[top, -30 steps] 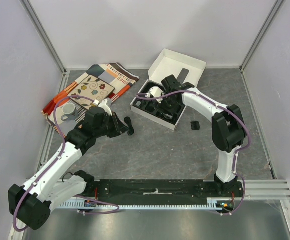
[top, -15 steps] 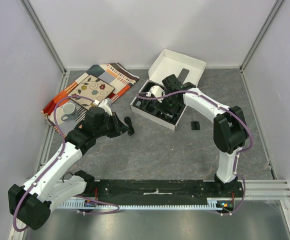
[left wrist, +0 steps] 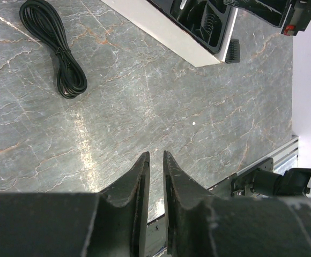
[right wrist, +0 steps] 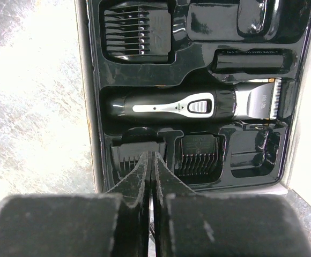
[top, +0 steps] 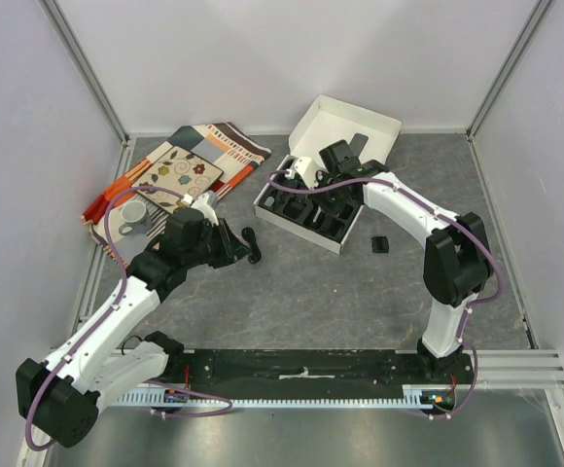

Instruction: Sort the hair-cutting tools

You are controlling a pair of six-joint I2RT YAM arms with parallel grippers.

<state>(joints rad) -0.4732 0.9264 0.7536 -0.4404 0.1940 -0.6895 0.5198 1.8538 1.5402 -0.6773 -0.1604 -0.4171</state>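
Clipper (right wrist: 187, 106) lies in the black tray (right wrist: 169, 131), comb attachments (right wrist: 137, 27) seated around it. We find the right gripper (right wrist: 151, 158) above the tray's near edge, jaws pressed together, empty. The left gripper (left wrist: 155, 158) hovers over the table (left wrist: 171, 107) near the coiled cord (left wrist: 59, 59), jaws narrowly parted, empty.

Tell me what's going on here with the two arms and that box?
The right gripper hangs shut and empty over the black tray in the white box. The clipper lies in the tray's middle slot, with comb attachments in slots around it. The left gripper, jaws slightly apart and empty, hovers over the table near the coiled cord. One small black piece lies outside the box.
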